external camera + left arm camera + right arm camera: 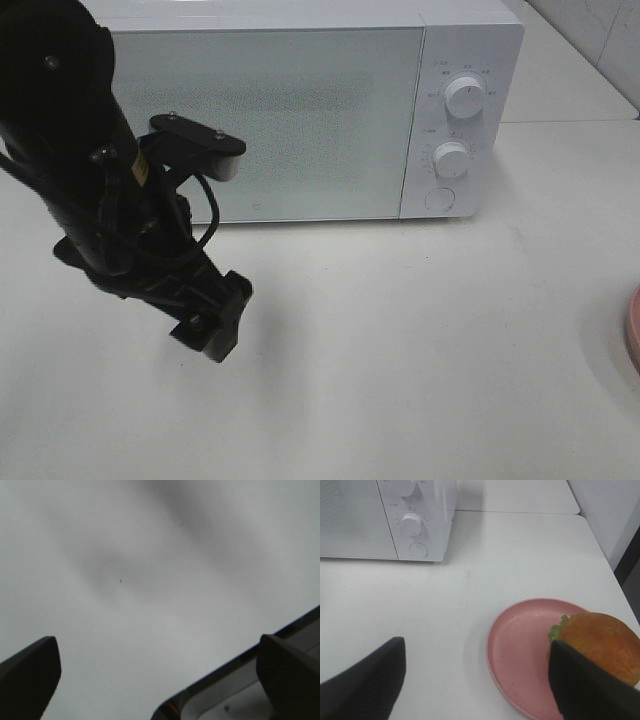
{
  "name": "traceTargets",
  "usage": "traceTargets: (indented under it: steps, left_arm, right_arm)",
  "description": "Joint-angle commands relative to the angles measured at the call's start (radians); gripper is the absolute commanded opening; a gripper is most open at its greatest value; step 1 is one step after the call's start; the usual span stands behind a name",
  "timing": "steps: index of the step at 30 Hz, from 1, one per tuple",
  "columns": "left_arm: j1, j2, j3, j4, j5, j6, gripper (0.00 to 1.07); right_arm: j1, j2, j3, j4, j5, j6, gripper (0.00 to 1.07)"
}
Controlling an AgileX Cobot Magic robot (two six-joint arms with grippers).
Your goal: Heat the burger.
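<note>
The burger sits on the pink plate at the worktop's right edge, well apart from the microwave. It looks soft, light and prone to come apart, so I'd pinch the bun's sides gently. My right hand is open beside it; my left hand is open too.

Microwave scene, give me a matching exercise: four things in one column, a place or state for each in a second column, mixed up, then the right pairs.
Things:
1. burger
2. pink plate
3. microwave
4. left gripper

Places or states:
A. door shut, at the back of the table
B. jaws open, empty, low in front of the microwave
C. sitting on the plate
D. on the white table, right of the microwave

Pairs: 1-C, 2-D, 3-A, 4-B
</note>
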Motion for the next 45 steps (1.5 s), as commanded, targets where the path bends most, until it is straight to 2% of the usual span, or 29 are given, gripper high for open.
traceTargets:
  steps: [1,3,5,6,8,9,11,14,16,19,21,22,24,26,27,28,29,31,32,34,35,36,37,39,40,45]
  left_arm:
    - [0.009,-0.011,0.004,-0.011,0.090,-0.011,1.00]
    - [0.018,-0.013,0.004,-0.014,0.109,-0.011,1.00]
    - [0.079,-0.031,0.008,-0.034,0.149,-0.011,1.00]
    - [0.079,-0.031,0.008,-0.034,0.149,-0.011,1.00]
    - [0.190,-0.081,0.008,-0.057,0.186,0.011,1.00]
    - [0.190,-0.081,0.008,-0.057,0.186,0.011,1.00]
    - [0.290,-0.142,0.008,-0.058,0.229,0.027,1.00]
    - [0.323,-0.166,0.008,-0.055,0.247,0.030,1.00]
    - [0.437,-0.263,0.017,-0.053,0.312,0.060,1.00]
    - [0.465,-0.295,0.027,-0.049,0.317,0.064,1.00]
    - [0.548,-0.431,0.093,-0.025,0.311,0.066,1.00]
    - [0.548,-0.431,0.093,-0.025,0.311,0.066,1.00]
    - [0.582,-0.541,0.175,-0.017,0.295,0.068,1.00]
    - [0.583,-0.574,0.199,-0.014,0.292,0.068,1.00]
    - [0.583,-0.656,0.254,0.005,0.289,0.069,1.00]
    - [0.583,-0.656,0.254,0.005,0.289,0.069,1.00]
    - [0.583,-0.740,0.301,0.016,0.281,0.070,1.00]
    - [0.583,-0.775,0.322,0.025,0.277,0.070,1.00]
    - [0.583,-0.862,0.370,0.040,0.256,0.070,1.00]
    - [0.583,-0.898,0.393,0.042,0.252,0.070,1.00]
    - [0.583,-0.987,0.437,0.044,0.244,0.070,1.00]
    - [0.583,-0.987,0.437,0.044,0.244,0.070,1.00]
    - [0.583,-1.073,0.471,0.044,0.244,0.070,1.00]
    - [0.583,-1.106,0.486,0.044,0.245,0.070,1.00]
    - [0.583,-1.176,0.518,0.044,0.249,0.070,1.00]
    - [0.583,-1.331,0.520,0.048,0.247,0.073,1.00]
  right_arm:
    - [-0.006,-0.027,0.000,-0.002,-0.008,0.005,0.75]
    - [-0.006,-0.027,0.000,-0.002,-0.008,0.005,0.75]
    - [-0.006,-0.027,0.000,-0.002,-0.008,0.005,0.75]
    - [-0.006,-0.027,0.000,-0.002,-0.008,0.005,0.75]
    - [-0.006,-0.027,0.000,-0.002,-0.008,0.005,0.75]
    - [-0.006,-0.027,0.000,-0.002,-0.008,0.005,0.75]
    - [-0.006,-0.027,0.000,-0.002,-0.008,0.005,0.75]
    - [-0.006,-0.027,0.000,-0.002,-0.008,0.005,0.75]
    - [-0.006,-0.027,0.000,-0.002,-0.008,0.005,0.75]
    - [-0.006,-0.027,0.000,-0.002,-0.008,0.005,0.75]
    - [-0.006,-0.027,0.000,-0.002,-0.008,0.005,0.75]
    - [-0.006,-0.027,0.000,-0.002,-0.008,0.005,0.75]
    - [-0.006,-0.027,0.000,-0.002,-0.008,0.005,0.75]
    - [-0.006,-0.027,0.000,-0.002,-0.008,0.005,0.75]
    - [-0.006,-0.027,0.000,-0.002,-0.008,0.005,0.75]
    - [-0.006,-0.027,0.000,-0.002,-0.008,0.005,0.75]
    - [-0.006,-0.027,0.000,-0.002,-0.008,0.005,0.75]
    - [-0.006,-0.027,0.000,-0.002,-0.008,0.005,0.75]
    - [-0.006,-0.027,0.000,-0.002,-0.008,0.005,0.75]
    - [-0.006,-0.027,0.000,-0.002,-0.008,0.005,0.75]
    - [-0.006,-0.027,0.000,-0.002,-0.008,0.005,0.75]
    - [-0.006,-0.027,0.000,-0.002,-0.008,0.005,0.75]
    - [-0.006,-0.027,0.000,-0.002,-0.008,0.005,0.75]
    - [-0.006,-0.027,0.000,-0.002,-0.008,0.005,0.75]
    - [-0.006,-0.027,0.000,-0.002,-0.008,0.005,0.75]
    - [-0.006,-0.027,0.000,-0.002,-0.008,0.005,0.75]
